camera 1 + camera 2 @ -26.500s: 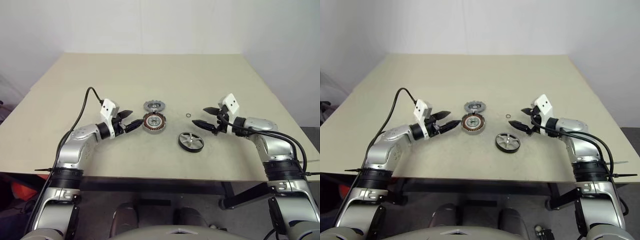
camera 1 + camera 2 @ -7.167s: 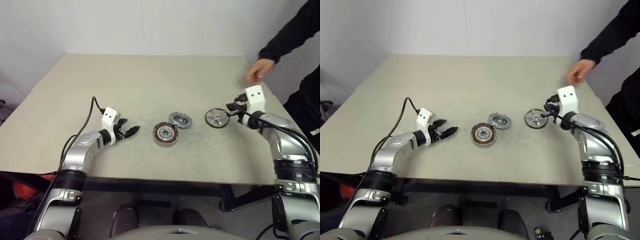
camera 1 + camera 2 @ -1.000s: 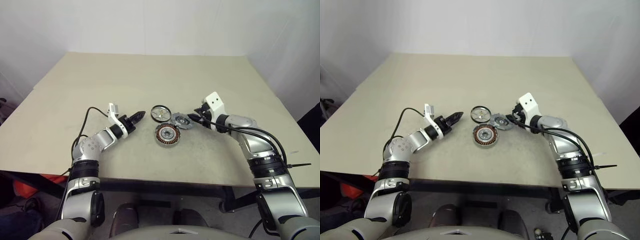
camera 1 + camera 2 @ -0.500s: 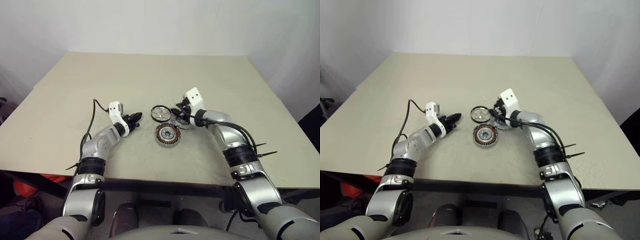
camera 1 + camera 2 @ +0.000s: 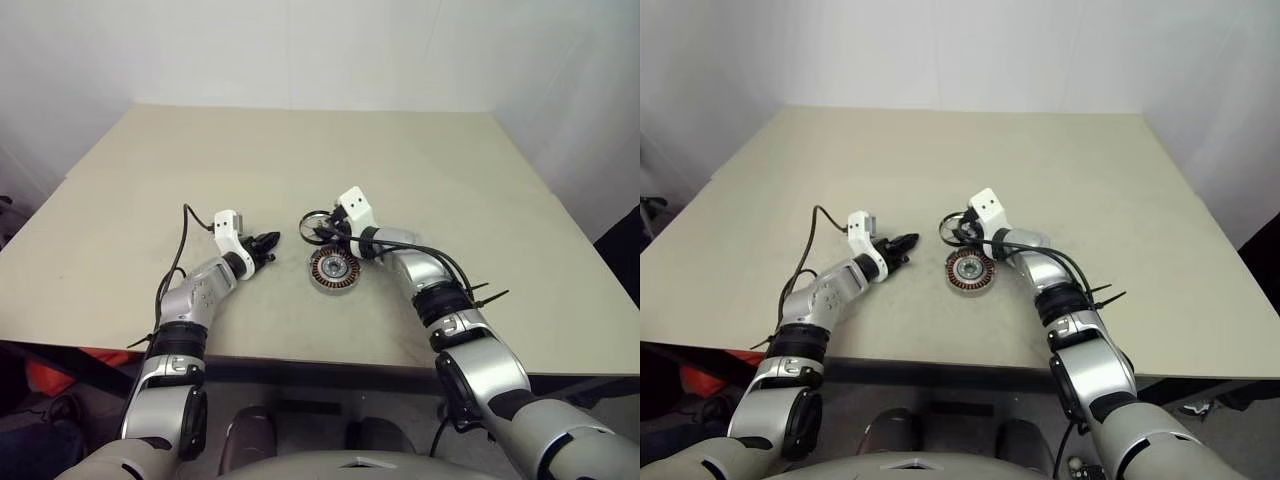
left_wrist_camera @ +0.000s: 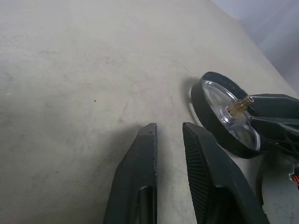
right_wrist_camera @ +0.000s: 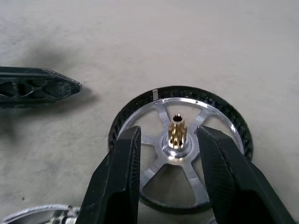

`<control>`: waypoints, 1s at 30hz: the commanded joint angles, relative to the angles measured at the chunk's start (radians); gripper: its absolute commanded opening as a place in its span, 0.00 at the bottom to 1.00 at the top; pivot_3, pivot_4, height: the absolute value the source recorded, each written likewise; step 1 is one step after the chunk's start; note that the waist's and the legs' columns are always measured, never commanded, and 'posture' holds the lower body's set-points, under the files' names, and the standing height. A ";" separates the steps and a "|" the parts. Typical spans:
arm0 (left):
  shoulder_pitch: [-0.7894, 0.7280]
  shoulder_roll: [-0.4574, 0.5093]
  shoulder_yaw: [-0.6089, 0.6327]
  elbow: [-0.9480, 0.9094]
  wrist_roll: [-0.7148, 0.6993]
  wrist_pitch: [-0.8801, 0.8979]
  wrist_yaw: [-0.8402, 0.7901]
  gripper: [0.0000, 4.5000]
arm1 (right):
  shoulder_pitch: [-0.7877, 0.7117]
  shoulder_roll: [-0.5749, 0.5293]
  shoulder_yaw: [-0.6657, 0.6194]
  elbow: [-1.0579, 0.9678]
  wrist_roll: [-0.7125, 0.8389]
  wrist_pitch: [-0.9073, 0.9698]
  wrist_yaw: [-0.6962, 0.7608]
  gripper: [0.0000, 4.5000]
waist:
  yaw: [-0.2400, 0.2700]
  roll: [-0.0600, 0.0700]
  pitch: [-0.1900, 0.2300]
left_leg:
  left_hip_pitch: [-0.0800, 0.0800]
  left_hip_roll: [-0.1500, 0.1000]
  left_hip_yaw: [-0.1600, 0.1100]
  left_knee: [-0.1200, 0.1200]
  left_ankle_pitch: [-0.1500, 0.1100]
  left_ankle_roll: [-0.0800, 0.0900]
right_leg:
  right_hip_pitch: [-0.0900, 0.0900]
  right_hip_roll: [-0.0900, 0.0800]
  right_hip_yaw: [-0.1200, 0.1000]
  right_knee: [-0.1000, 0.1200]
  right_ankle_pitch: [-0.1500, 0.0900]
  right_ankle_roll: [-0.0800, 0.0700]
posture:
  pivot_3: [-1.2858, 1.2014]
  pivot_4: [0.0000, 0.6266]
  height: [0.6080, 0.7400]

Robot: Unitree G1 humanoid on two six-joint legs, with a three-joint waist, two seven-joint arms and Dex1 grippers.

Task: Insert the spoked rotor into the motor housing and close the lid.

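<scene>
From the head camera I see my right gripper (image 5: pixel 322 232) reaching in over the spoked rotor (image 7: pixel 180 148), which lies flat on the beige table (image 5: pixel 300 150) just beyond the motor housing (image 5: pixel 333 268). My right wrist camera looks straight down on the rotor: black rim, silver spokes, and a small brass gear standing up from the hub. The two black fingers (image 7: pixel 122 172) stand apart, one on each side of that hub, above the spokes; I cannot tell whether they touch the rotor, and they are not clamped on anything. The motor housing sits flat, copper windings up, nearer to me than the rotor and just beside it. The lid is mostly hidden under my right wrist, beside the motor housing. My left gripper (image 5: pixel 268 241) hovers low over bare table to the left of the rotor, pointing toward it, near but not touching. Through the left wrist camera its fingers (image 6: pixel 135 182) show a narrow gap between them with nothing held, and the rotor's rim appears beyond their tips with the right gripper's fingers over it.
</scene>
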 commanded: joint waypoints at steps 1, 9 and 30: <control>0.004 0.001 0.012 -0.041 -0.001 -0.009 0.006 0.20 | -0.052 0.017 -0.028 0.056 -0.001 -0.051 -0.009 0.42 | -0.001 0.000 0.000 | 0.000 0.000 0.000 0.000 0.000 0.000 | 0.000 0.000 0.000 0.000 0.000 0.000 | 0.52 0.00 1.00; 0.024 0.003 0.013 -0.065 -0.002 -0.004 0.016 0.20 | -0.124 0.040 -0.066 0.236 -0.005 -0.118 -0.033 0.33 | -0.002 0.000 0.000 | 0.001 0.001 0.000 0.000 0.001 -0.001 | -0.001 0.000 0.000 0.003 0.000 -0.001 | 0.52 0.00 1.00; -0.003 -0.014 0.061 -0.110 -0.127 0.091 -0.045 0.20 | -0.103 0.046 -0.469 -0.271 0.550 0.443 -0.001 0.00 | 0.003 0.000 0.000 | 0.000 0.001 0.000 0.000 0.001 -0.001 | -0.002 0.000 0.000 0.003 -0.001 -0.001 | 0.52 0.00 1.00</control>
